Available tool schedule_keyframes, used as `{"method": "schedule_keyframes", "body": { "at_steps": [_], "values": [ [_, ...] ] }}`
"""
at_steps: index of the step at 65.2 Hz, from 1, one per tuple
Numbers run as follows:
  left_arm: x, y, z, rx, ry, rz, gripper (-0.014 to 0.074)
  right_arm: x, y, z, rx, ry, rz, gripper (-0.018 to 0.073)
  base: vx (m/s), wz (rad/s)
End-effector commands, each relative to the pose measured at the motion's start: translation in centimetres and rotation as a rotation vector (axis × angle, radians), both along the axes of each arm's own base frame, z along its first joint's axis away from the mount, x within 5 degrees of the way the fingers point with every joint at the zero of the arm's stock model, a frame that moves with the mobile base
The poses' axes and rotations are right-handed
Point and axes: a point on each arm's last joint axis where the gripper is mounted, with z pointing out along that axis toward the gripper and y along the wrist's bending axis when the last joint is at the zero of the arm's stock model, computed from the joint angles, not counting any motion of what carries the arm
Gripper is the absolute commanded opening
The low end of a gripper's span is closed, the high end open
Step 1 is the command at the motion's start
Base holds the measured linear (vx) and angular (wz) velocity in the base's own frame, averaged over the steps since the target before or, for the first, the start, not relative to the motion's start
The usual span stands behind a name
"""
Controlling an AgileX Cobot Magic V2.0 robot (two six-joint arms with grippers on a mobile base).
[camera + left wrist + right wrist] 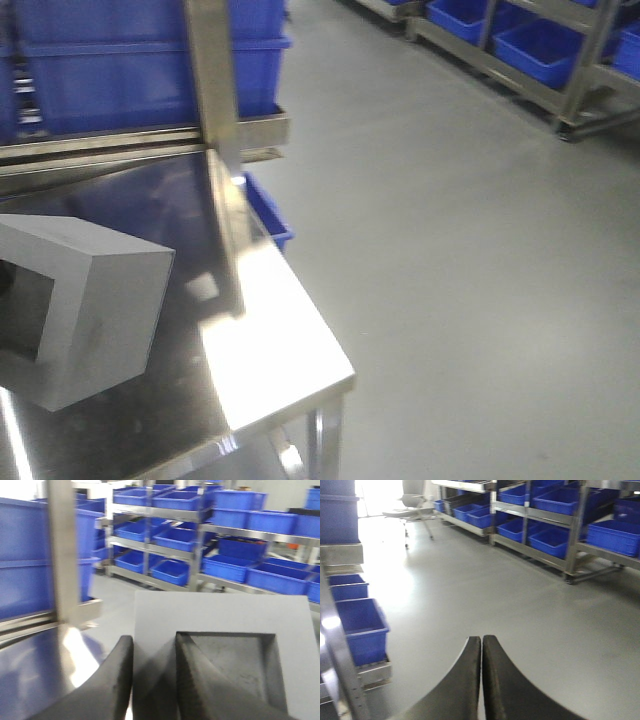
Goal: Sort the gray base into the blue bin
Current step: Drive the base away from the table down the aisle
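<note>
Left gripper (154,645) pinches the gray base (90,300) by one wall, over the surface (270,340), well back from its right edge. Right gripper (481,641) pressed closed, empty — open floor (520,600) below it.

left claw (154,647) | clamps gray base (220,612) wall (one finger in recess)

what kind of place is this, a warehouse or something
Likely a warehouse or factory sorting area: steel shelving racks loaded with blue plastic crates, a stainless worktable, and a bare gray floor.
</note>
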Motion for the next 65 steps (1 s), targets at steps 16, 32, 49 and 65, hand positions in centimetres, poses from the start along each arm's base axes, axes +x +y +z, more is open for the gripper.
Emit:
{"method": "schedule_keyframes", "body": {
  "at_steps": [16,32,49,65],
  "values": [
    [-0.14,0.01,1.9,-0.067,-0.108,-0.005,-0.0006,0.07,-0.02,0.62,-0.028,-0.072,0.001,-0.0005,-0.09,-0.61],
    [-0.14,0.01,1.9,-0.067,-0.108,-0.005,-0.0006,0.07,-0.02,0.62,-0.028,-0.072,0.001,-0.0005,-0.02,-0.63],
    [-0.14,0.01,1.9,-0.067,-0.108,-0.005,-0.0006,0.07,-0.02,0.62,-0.028,-0.072,0.001,-0.0005,0.02,-0.64],
    [-0.14,0.01,1.88,-0.066,-0.106,-0.005,-0.0006,0.07,-0.02,0.62,-0.028,-0.072,0.001,-0.0005,0.03,-0.59]
  ]
}}
